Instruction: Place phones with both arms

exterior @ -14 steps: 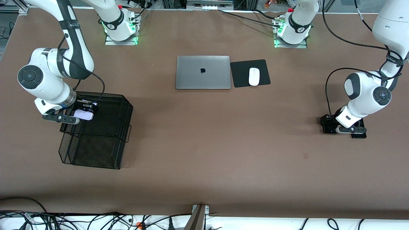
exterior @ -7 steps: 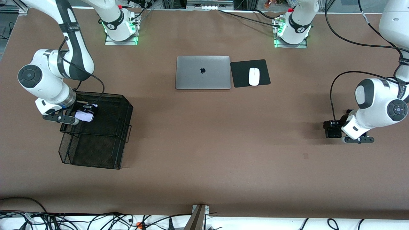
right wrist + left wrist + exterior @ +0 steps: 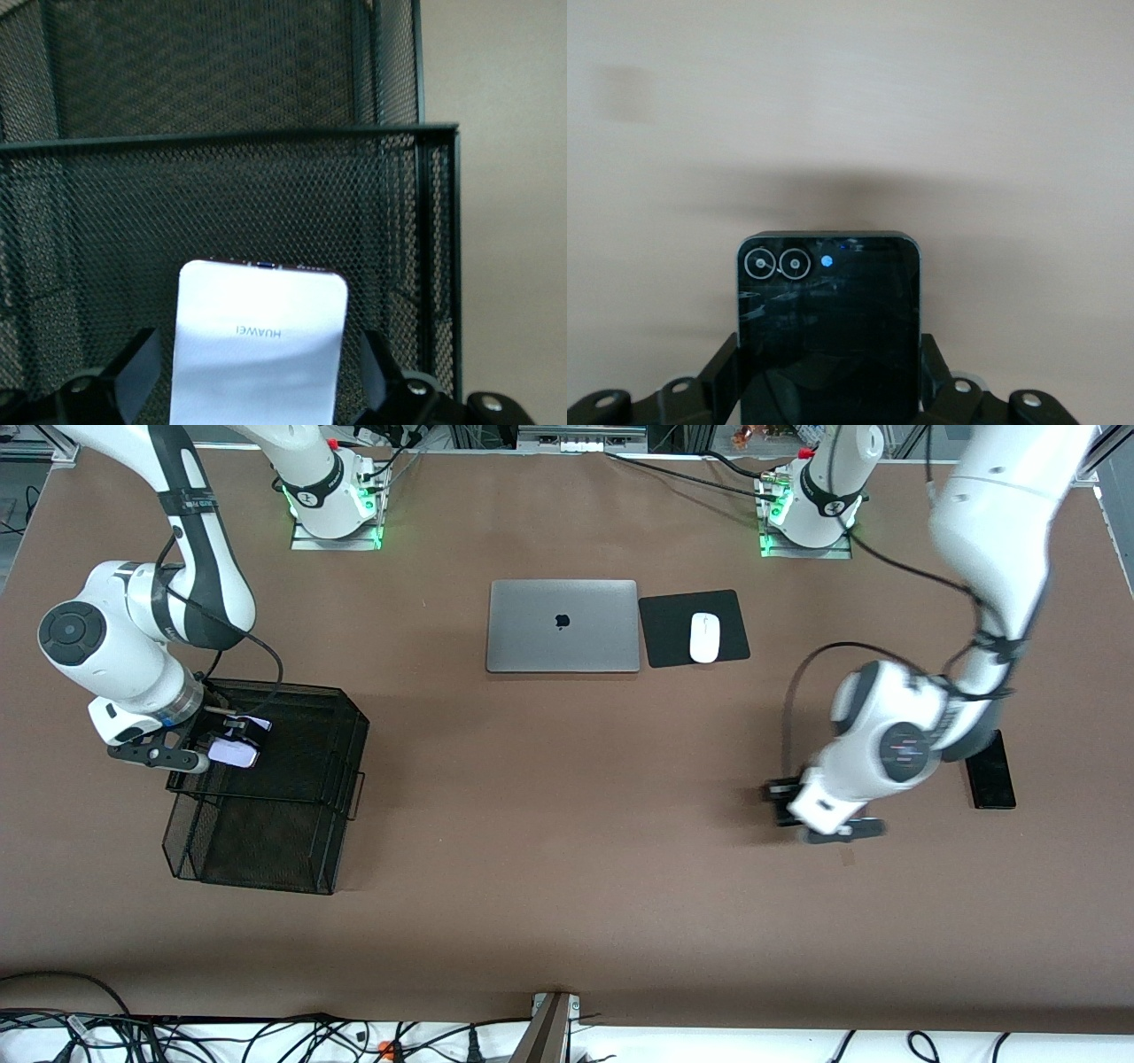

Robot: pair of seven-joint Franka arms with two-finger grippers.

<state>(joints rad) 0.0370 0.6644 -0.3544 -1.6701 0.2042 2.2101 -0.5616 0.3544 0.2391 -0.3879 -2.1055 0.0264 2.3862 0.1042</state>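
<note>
My right gripper (image 3: pixel 232 740) is open around the pale lilac-white phone (image 3: pixel 234 755), over the upper tier of the black mesh tray (image 3: pixel 266 841). In the right wrist view the phone (image 3: pixel 257 345) sits between the fingers (image 3: pixel 133 363), with the tray's mesh (image 3: pixel 221 195) under it. My left gripper (image 3: pixel 783 799) is shut on the small black squarish phone (image 3: pixel 828 328), held above bare table. The longer black phone (image 3: pixel 990 771) lies flat on the table toward the left arm's end.
A closed silver laptop (image 3: pixel 563 625) lies mid-table near the bases. Beside it a white mouse (image 3: pixel 704 638) rests on a black pad (image 3: pixel 666 633). The tray has a lower tier nearer the front camera. Cables run along the front edge.
My left arm has lifted the small black phone and swung it from beside the longer black phone toward the table's middle, uncovering that phone. My right gripper has shifted only slightly over the tray.
</note>
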